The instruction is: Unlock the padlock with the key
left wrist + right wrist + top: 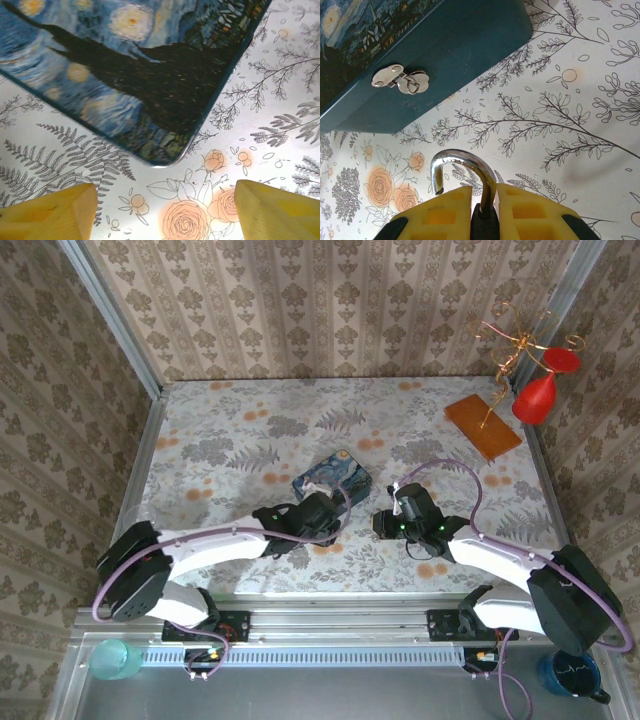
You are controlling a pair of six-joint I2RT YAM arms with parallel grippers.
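Note:
My right gripper (484, 192) is shut on the padlock (484, 225), pinching its small black body between the yellow fingers. The silvery shackle (465, 162) sticks up out of the grip, and its free left end hangs loose outside the body. In the top view the right gripper (393, 518) sits just right of the blue starry-painting box (331, 480). The box's side (450, 55) carries a small silver hasp (400, 80). My left gripper (167, 200) is open over bare tablecloth, just short of the box's corner (165, 157), and its yellow fingers (55, 212) hold nothing.
A wooden board (483, 425) with a gold wire stand and a red glass (535, 398) stands at the back right. A teal cup (112, 658) and a blue mug (570, 675) sit below the table's front rail. Patterned walls close in three sides.

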